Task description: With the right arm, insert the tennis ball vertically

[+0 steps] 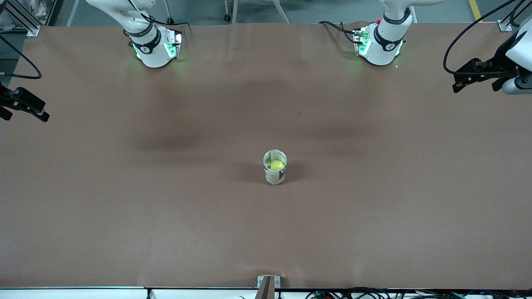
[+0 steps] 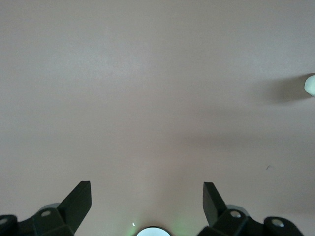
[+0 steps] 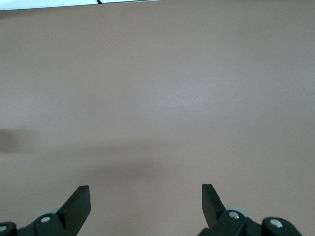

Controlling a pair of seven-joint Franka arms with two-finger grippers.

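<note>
Tennis ball (image 1: pixel 275 165): I see it already inside the clear can (image 1: pixel 274 167), near the middle of the front frame; the yellow shows through the open top.
Can axis: upright, mouth facing up, standing alone on the brown table (image 1: pixel 266 232).
Right gripper (image 1: pixel 25 109): at the left edge of the front frame, over the right arm's end of the table, well apart from the can. In its wrist view the fingers (image 3: pixel 78 202) are spread with nothing between them.
Left gripper (image 1: pixel 474 77): at the upper right edge of the front frame, over the left arm's end, waiting; fingers (image 2: pixel 78 201) likewise released and empty.
Key relation: I judge the insertion done; the ball lies toward frame centre from the right gripper, and neither arm is clearly the nearer one.
</note>
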